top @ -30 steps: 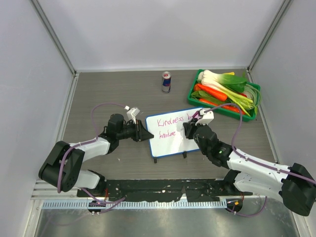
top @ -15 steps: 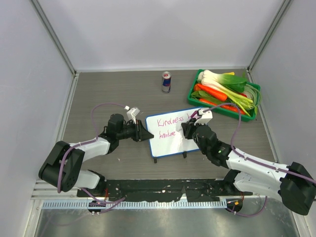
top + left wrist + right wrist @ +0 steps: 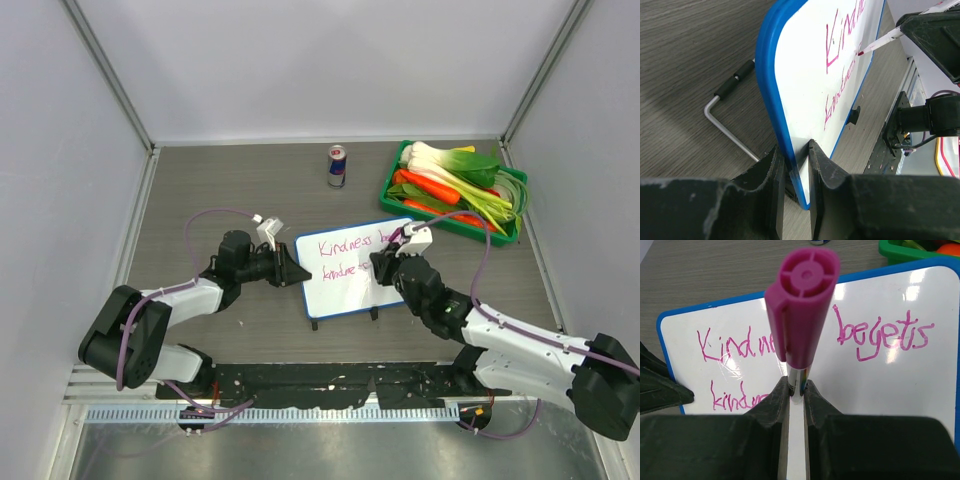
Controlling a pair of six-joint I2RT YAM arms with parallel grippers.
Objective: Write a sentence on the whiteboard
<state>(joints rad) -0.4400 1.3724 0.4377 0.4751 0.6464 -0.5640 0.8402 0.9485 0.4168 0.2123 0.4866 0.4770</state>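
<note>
Left gripper pinches left edge of whiteboard. Board stands tilted up in middle of table, between both grippers. Sentence in pink, two lines, on board face. Right gripper squeezed tight on pink marker, tip at board. Behind board: can. Far right: green tray with veggies.
</note>
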